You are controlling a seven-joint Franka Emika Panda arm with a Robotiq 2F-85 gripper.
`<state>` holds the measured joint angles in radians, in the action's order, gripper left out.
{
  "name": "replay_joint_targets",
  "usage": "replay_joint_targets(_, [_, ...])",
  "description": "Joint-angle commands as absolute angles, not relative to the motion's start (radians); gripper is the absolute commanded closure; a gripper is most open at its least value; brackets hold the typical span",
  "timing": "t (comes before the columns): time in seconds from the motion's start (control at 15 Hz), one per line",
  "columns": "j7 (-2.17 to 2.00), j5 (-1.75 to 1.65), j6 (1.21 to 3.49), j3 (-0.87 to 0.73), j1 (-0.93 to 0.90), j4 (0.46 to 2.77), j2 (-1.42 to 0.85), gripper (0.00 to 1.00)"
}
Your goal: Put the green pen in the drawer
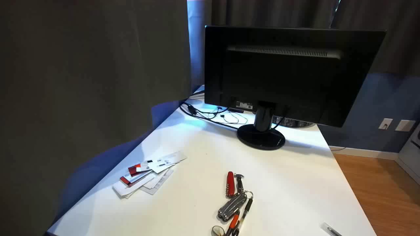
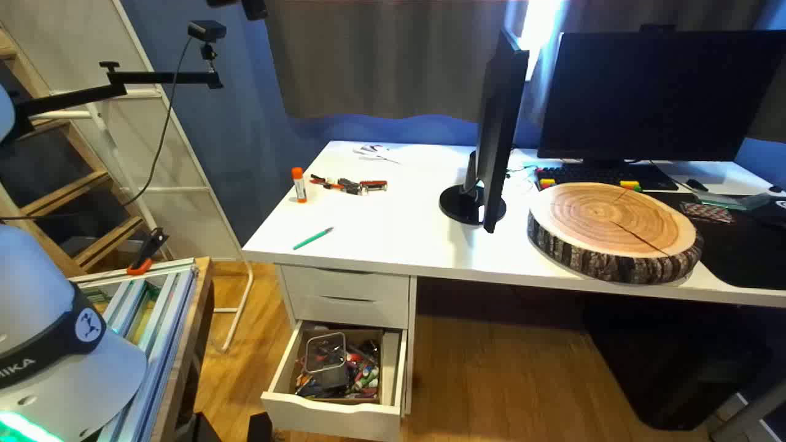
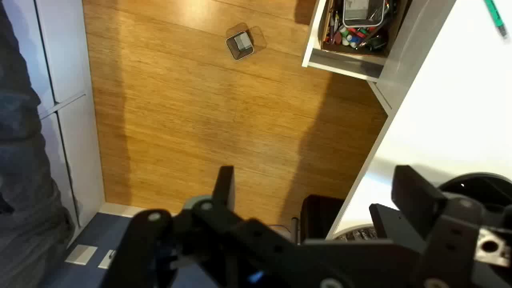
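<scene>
The green pen (image 2: 313, 238) lies on the white desk near its front edge, above the drawer unit. In the wrist view the green pen (image 3: 494, 16) shows at the top right corner, partly cut off. The drawer (image 2: 334, 410) is the lowest of the unit and is pulled open, with a box of pens and small things inside. It also shows at the top of the wrist view (image 3: 344, 71). My gripper (image 3: 314, 186) is open with nothing between its fingers, over the floor and desk edge. Its fingertips show in neither exterior view.
A glue stick (image 2: 299, 186) and a row of tools (image 2: 351, 185) stand and lie farther back on the desk. A monitor (image 2: 491, 135) and wood slab (image 2: 614, 221) are to the right. Cards (image 1: 157, 173) lie on the desk. A mesh cup (image 3: 240, 45) is on the floor.
</scene>
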<state>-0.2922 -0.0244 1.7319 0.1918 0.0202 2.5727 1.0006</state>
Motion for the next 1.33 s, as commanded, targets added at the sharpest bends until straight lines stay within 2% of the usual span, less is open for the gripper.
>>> replay_joint_targets(0.0, [-0.294,-0.027,1.729,0.189,0.017,2.570,0.999,0.00])
replay_joint_targets(0.53, [-0.280,-0.011,1.747,0.183,0.003,2.577,0.980,0.00])
replay_joint_targets(0.87, [-0.191,0.100,1.889,0.223,-0.133,2.626,0.808,0.00])
replay_joint_targets(1.27, [-0.123,0.242,2.183,0.312,-0.325,2.641,0.450,0.00])
